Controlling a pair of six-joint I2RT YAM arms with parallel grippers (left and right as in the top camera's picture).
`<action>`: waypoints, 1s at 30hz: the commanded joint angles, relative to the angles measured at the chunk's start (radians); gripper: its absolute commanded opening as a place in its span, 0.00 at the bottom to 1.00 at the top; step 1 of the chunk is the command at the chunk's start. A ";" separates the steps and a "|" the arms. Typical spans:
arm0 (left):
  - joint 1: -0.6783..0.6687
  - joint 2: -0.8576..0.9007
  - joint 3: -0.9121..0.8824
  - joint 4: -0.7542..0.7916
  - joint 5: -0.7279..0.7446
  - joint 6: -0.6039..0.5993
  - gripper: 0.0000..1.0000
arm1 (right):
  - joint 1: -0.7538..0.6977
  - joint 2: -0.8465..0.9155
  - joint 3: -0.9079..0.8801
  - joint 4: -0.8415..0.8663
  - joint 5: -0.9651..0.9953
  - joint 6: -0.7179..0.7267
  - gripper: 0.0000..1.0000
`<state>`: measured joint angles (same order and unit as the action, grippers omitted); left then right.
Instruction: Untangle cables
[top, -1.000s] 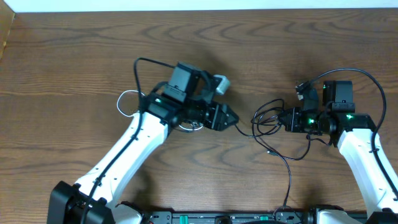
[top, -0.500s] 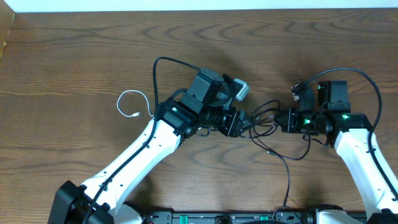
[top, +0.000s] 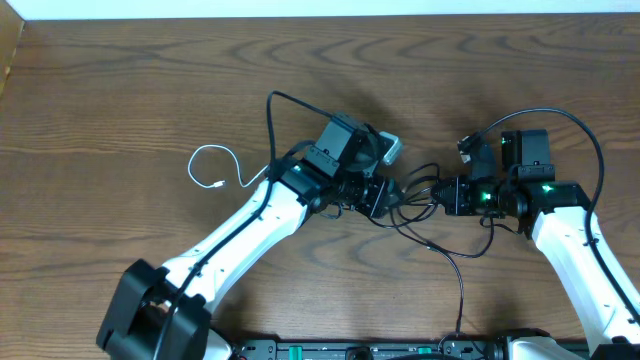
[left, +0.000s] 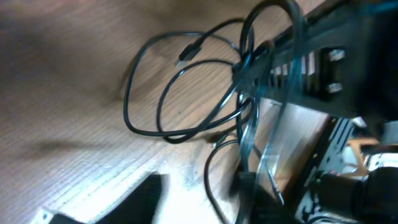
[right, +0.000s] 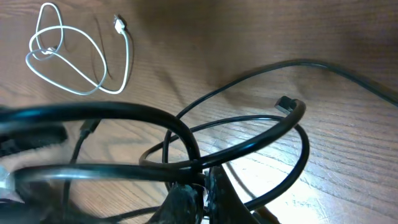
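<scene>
With right hand (top: 448, 195) clenched on the black cable (right: 292, 61), pinch just one loop with left hand (top: 378, 197) (partly open, cannot tell if closing), then pull apart slowly.

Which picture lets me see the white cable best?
The right wrist view. The white cable shows its loops and a plug end plainly there, apart from the black cable. The overhead view shows it small, beside the left arm. The left wrist view does not show it.
</scene>
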<state>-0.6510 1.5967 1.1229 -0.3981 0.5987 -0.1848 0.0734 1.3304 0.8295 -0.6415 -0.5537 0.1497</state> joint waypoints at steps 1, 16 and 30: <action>0.000 0.003 0.005 0.005 -0.005 0.005 0.08 | 0.006 0.001 0.000 0.002 -0.011 0.010 0.01; 0.217 -0.146 0.005 -0.080 -0.009 0.005 0.07 | 0.006 0.001 0.000 -0.216 0.683 0.259 0.04; 0.406 -0.217 0.005 -0.210 -0.023 0.005 0.07 | 0.003 0.001 -0.002 -0.061 0.047 -0.083 0.01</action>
<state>-0.2630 1.3895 1.1229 -0.6052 0.5957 -0.1829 0.0807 1.3304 0.8288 -0.7361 -0.0975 0.3290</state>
